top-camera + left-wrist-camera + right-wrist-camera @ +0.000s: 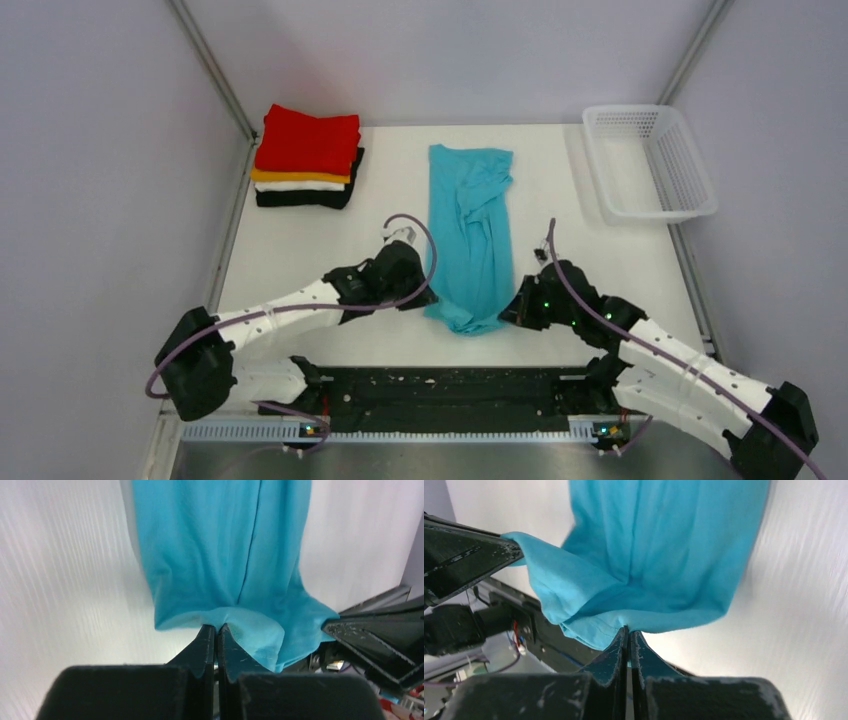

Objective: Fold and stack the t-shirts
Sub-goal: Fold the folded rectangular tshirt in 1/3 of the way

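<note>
A turquoise-blue t-shirt (471, 235) lies folded lengthwise into a long strip down the middle of the table. My left gripper (428, 298) is shut on its near left corner; in the left wrist view the gripper (216, 628) pinches the blue hem (240, 625). My right gripper (507, 312) is shut on the near right corner, and the right wrist view shows the gripper (628, 631) clamping the cloth (649, 555). The near end is lifted a little. A stack of folded t-shirts (306, 157), red on top, then orange, white and black, sits at the back left.
A white plastic mesh basket (650, 163) stands at the back right corner of the table (600, 260). A black rail (450, 390) runs along the near edge between the arm bases. Grey walls close in on both sides.
</note>
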{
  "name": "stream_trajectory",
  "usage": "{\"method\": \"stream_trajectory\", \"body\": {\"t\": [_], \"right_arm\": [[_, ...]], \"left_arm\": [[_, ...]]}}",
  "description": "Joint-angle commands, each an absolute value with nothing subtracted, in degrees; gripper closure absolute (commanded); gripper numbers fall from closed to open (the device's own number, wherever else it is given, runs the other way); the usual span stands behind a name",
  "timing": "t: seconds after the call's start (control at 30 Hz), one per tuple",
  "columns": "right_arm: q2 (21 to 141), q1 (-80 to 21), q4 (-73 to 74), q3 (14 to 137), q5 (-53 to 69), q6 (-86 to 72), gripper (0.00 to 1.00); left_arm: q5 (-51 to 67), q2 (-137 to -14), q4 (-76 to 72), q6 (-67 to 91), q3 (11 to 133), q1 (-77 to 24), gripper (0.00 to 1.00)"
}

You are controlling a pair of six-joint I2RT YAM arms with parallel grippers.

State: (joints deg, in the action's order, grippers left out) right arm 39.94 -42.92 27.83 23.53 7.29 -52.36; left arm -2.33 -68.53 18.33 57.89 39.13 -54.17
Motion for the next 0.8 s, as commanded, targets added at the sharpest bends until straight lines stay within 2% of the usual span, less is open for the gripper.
{"method": "stream_trajectory", "body": {"t": [0.0,0.43,0.77], "right_arm": [[48.1,-38.6,17.4,32.5,0.5,-45.1,1.0],[70.8,-21.0,1.2,43.8,9.3,-37.8,1.0],[87.6,-16.5,-7.1,50.1,16.1,-37.4,1.0]], "left_arm": [[1.7,-74.3,17.4,48.6,48.9,-47.2,1.0],[11.8,-98.9,22.1,39.6,73.6,-31.7,1.0],[14.8,-109.5,23.0,37.3,83.1,-27.4,1.0]]}}
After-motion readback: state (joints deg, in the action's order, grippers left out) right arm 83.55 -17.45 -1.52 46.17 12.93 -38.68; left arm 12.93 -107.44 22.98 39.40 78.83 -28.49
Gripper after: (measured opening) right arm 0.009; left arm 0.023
